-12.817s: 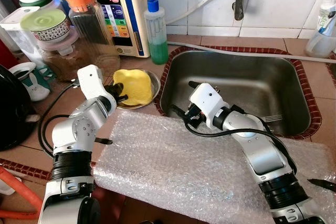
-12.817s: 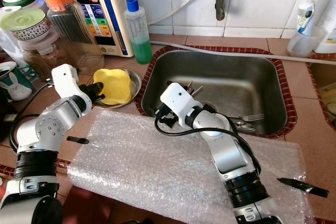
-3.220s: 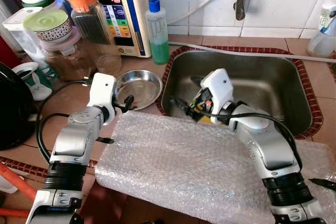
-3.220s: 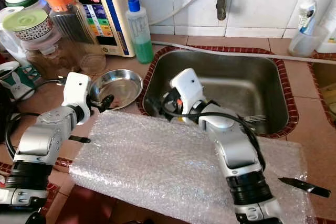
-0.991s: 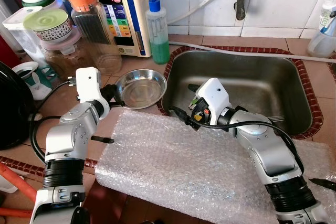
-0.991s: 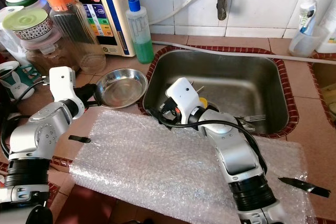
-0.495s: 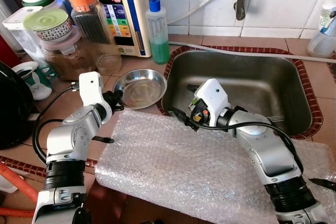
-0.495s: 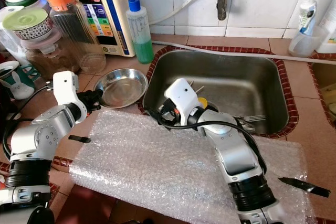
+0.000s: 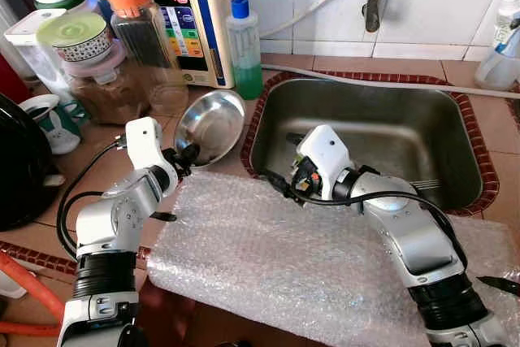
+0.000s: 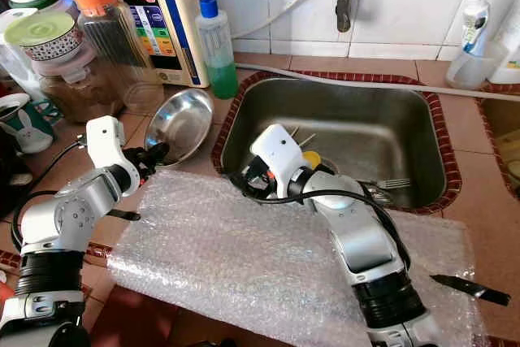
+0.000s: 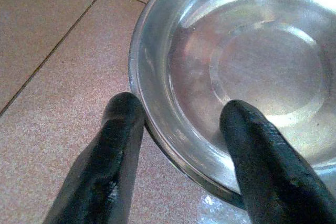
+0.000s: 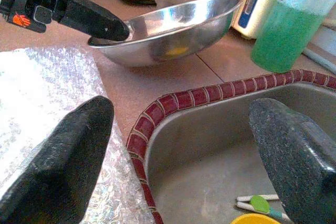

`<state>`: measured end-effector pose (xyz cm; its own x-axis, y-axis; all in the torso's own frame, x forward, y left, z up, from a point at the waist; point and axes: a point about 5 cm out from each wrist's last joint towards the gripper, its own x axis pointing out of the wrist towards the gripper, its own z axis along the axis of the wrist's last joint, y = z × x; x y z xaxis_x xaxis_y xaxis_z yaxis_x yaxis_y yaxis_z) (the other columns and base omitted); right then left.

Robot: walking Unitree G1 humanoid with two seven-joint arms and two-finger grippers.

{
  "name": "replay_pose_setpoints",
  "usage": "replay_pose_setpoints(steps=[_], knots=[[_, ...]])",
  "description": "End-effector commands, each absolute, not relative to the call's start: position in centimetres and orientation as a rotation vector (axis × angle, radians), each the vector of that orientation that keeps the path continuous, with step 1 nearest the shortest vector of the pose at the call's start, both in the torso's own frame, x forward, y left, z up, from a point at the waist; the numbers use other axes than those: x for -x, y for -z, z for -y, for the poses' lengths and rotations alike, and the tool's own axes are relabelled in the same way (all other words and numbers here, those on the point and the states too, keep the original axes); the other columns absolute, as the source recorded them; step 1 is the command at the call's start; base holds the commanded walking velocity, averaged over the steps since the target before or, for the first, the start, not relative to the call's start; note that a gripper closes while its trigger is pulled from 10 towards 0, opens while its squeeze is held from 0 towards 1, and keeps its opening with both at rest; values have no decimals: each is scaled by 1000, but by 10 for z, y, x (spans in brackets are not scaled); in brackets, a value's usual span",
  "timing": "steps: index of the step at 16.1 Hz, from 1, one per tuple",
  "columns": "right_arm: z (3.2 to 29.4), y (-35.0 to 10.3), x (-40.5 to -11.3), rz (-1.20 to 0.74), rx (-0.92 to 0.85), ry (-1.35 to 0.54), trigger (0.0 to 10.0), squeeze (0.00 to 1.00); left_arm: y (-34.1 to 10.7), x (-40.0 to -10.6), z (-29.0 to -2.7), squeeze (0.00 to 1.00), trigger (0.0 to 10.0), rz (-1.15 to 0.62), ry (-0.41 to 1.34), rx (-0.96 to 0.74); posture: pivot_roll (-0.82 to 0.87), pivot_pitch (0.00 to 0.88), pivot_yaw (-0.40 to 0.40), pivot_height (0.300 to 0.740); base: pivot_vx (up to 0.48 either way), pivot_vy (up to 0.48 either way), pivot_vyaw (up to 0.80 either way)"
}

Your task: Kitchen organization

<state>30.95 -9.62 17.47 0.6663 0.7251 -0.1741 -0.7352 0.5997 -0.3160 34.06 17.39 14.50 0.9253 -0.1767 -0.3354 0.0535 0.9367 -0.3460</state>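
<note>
A shiny steel bowl point(image 9: 210, 126) stands tilted on the counter left of the sink point(image 9: 406, 119), its far rim raised. My left gripper point(image 9: 187, 156) is open around the near rim; in the left wrist view one finger point(image 11: 113, 161) lies outside the bowl point(image 11: 252, 66) and the other inside. My right gripper point(image 9: 278, 184) hangs open over the sink's left rim point(image 12: 173, 103), holding nothing. A yellow sponge point(image 10: 311, 157) lies in the sink just behind the right wrist.
A sheet of bubble wrap point(image 9: 292, 258) covers the front counter. A fork point(image 9: 422, 183) lies in the sink. A green soap bottle point(image 9: 244, 50), jars point(image 9: 134, 22) and a water dispenser point(image 9: 191, 6) crowd the back left. A black knife point(image 9: 500, 284) lies at front right.
The bowl, flat on the counter half a second ago, is now tipped with its far rim up, its near rim between the fingers of my left gripper. The right arm has hardly moved.
</note>
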Motion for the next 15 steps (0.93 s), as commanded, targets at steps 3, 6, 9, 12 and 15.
replay_pose_setpoints(steps=[3, 6, 9, 12, 15], knots=[[91, -174, -307, -18, 386, -866, 10000, 0, -143, -340, -181, 1000, 10000, -392, 93, 333, -219, 97, 142, 740, 0, 0, 0], [91, -174, -307, -17, 386, -864, 10000, 0, -159, -343, -185, 1000, 10000, -334, 96, 286, -219, 98, 143, 740, 0, 0, 0], [91, -175, -308, -15, 388, -864, 10000, 0, -162, -343, -184, 1000, 10000, -334, 104, 296, -215, 97, 142, 740, 0, 0, 0], [91, -175, -308, -13, 389, -865, 10000, 0, -151, -341, -178, 0, 10000, -391, 115, 324, -215, 97, 142, 740, 0, 0, 0], [91, -175, -308, -13, 390, -863, 10000, 0, -140, -338, -176, 0, 10000, -434, 114, 332, -220, 98, 141, 740, 0, 0, 0]])
